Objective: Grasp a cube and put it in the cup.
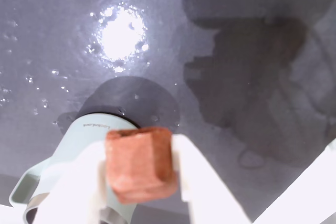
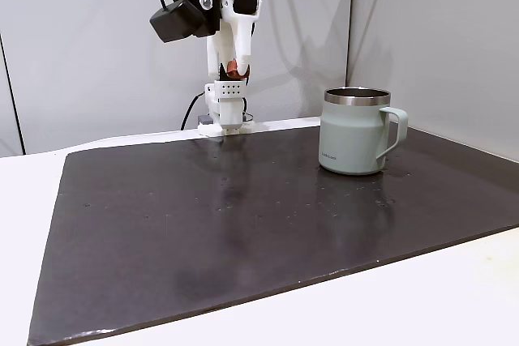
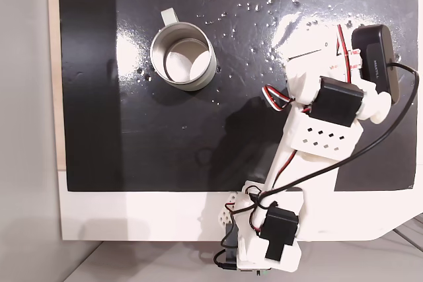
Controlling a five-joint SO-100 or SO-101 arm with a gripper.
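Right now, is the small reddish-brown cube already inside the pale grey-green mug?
No, the small reddish-brown cube is clamped between the white fingers of the end effector, above the dark mat and outside the pale grey-green mug.

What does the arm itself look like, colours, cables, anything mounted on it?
The arm is white printed plastic with black servo blocks, one link panel pierced by small diamond holes. Red, black and white wires loop between joints. A black camera rides near the gripper, whose fingers are plain white.

Dark glossy mat (image 2: 243,224) covered most of the white worktop (image 2: 454,297), flat, with glare spots and small specks. Pale wall panels (image 2: 81,38) stood behind. Black cable (image 3: 396,123) ran off the mat's edge.
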